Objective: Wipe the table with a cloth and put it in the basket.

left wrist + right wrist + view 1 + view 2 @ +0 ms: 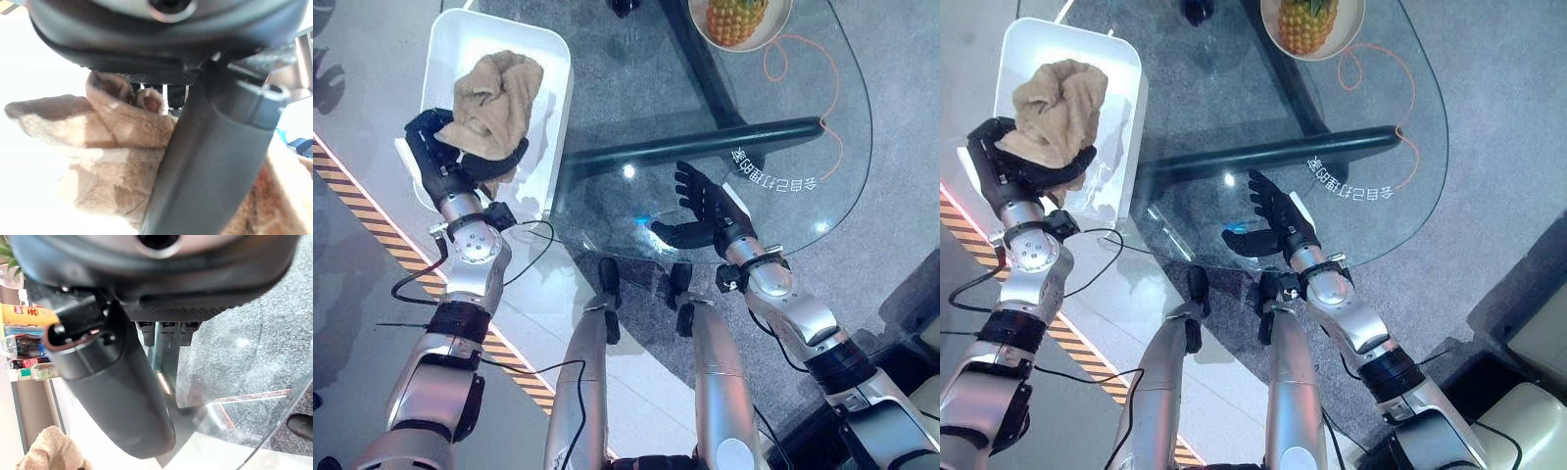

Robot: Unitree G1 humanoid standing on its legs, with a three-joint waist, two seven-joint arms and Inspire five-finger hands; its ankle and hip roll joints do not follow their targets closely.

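Now, starting at our left, our left robot hand [450, 162] reaches over the near end of a white basket [470, 34] just beside the glass tabletop [636, 88]. Its dark fingers and thumb are curled round the lower folds of a tan cloth [494, 98], and the left wrist view shows the thumb pressed into the soft pile. Most of the cloth bunches up just beyond the robot hand, inside the basket's walls, though we cannot tell whether it already rests on the basket's floor or hangs from the grip. We judge the cloth is held there so it can be let go into the basket, which would finish the task; the wiping looks done, with nothing of the cloth left on the glass.

Moving right, our right robot hand [703, 211] sits at the near edge of the tabletop, well apart from the basket. Its fingers are straight and spread, thumb out to the side, holding nothing. It seems parked there simply to stay out of the way.

Farther beyond that robot hand, at the far edge of the glass, a pineapple [734, 18] sits in a pale bowl [773, 34].
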